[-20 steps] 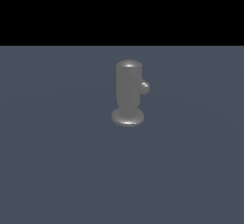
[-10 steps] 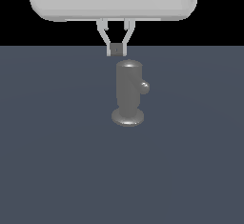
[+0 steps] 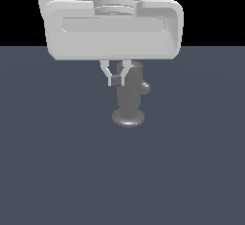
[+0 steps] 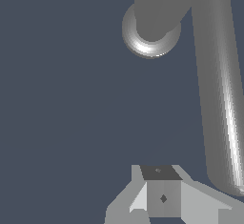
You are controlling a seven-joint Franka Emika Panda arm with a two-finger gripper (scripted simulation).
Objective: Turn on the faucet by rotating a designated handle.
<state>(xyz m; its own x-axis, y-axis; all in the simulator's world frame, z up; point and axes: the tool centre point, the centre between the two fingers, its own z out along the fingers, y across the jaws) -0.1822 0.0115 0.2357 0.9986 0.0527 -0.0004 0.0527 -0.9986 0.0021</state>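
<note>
The faucet (image 3: 130, 102) is a dull grey upright cylinder on a flared round base. Its handle (image 3: 145, 88) shows as a small rounded knob on the side toward the exterior view's right. My gripper (image 3: 116, 81) hangs in front of the cylinder's upper part, toward the exterior view's left of the knob, with its fingers shut on nothing. In the wrist view the faucet (image 4: 157, 8) is seen from above. There the handle (image 4: 217, 104) is a long grey rod whose rounded tip ends close beside my gripper (image 4: 162, 197), not between the fingers.
A flat dark blue-grey floor (image 3: 57, 162) spreads around the faucet. Behind its far edge there is only black background.
My hand has come down from the top of the picture, and its shut fingers now overlap the faucet's upper part. The faucet and handle have not moved.
</note>
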